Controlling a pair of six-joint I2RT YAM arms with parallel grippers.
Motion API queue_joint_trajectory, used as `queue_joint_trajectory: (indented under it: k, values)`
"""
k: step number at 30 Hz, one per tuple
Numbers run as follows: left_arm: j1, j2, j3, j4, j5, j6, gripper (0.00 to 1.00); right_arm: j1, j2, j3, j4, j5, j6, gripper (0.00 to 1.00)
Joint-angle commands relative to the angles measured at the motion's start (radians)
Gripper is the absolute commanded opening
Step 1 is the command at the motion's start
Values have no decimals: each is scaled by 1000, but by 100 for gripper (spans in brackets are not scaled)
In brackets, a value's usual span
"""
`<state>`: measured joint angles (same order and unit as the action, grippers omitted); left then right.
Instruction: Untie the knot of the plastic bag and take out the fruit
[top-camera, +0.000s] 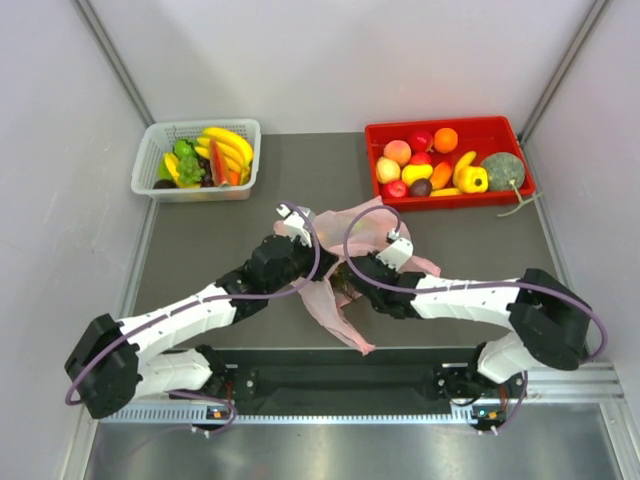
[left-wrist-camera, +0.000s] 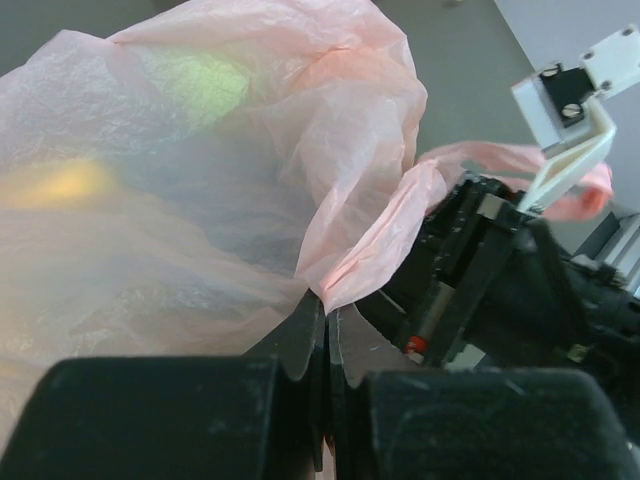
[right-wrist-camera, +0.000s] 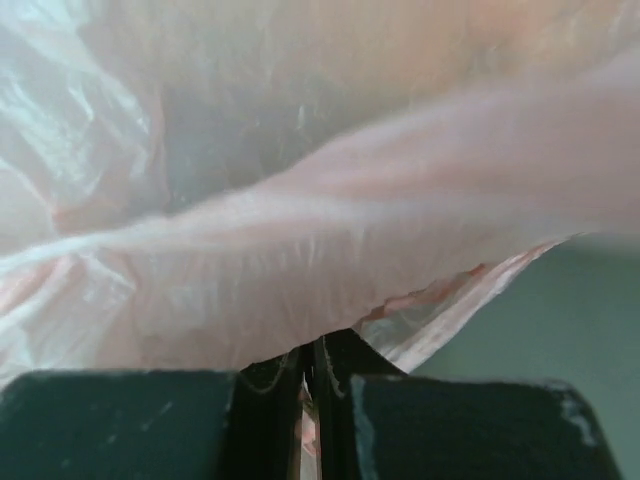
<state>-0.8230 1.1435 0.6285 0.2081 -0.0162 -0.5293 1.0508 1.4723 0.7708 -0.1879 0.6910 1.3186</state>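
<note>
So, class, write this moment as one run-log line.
left gripper: shut on bag | right gripper: shut on bag | fruit: inside bag

The left gripper (left-wrist-camera: 326, 318) pinches a fold of the plastic bag (left-wrist-camera: 200, 200) — crinkled pale-pink film filling the left side

The plastic bag (top-camera: 335, 300) is pale translucent pink, its crinkles catching a whitish sheen. Through the film the fruit (left-wrist-camera: 200, 85) shows as blurred patches — one green, one yellow-orange. The left claw (left-wrist-camera: 327, 318) and right claw (right-wrist-camera: 310, 352) are black. The surface (top-camera: 200, 250) is dull grey. The basket (top-camera: 150, 168) is white mesh, holding yellow bananas (top-camera: 228, 148) and green pieces. The tray (top-camera: 490, 135) is bright red — its melon (top-camera: 502, 170) grey-green.
</note>
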Motion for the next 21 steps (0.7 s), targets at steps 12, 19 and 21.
queue_joint_trajectory:
  k: [12, 19, 21]
  values:
    - [-1, -15, 13, 20, -10, 2, 0, -141, -398, -48, -174, -862, -864, 0]
    - [1, -2, 51, 10, -16, 8, 0, -141, -446, 10, -355, -1053, -1027, 0]
    - [-1, -4, 62, -2, -24, 15, 0, -143, -487, 18, -387, -1035, -1049, 0]
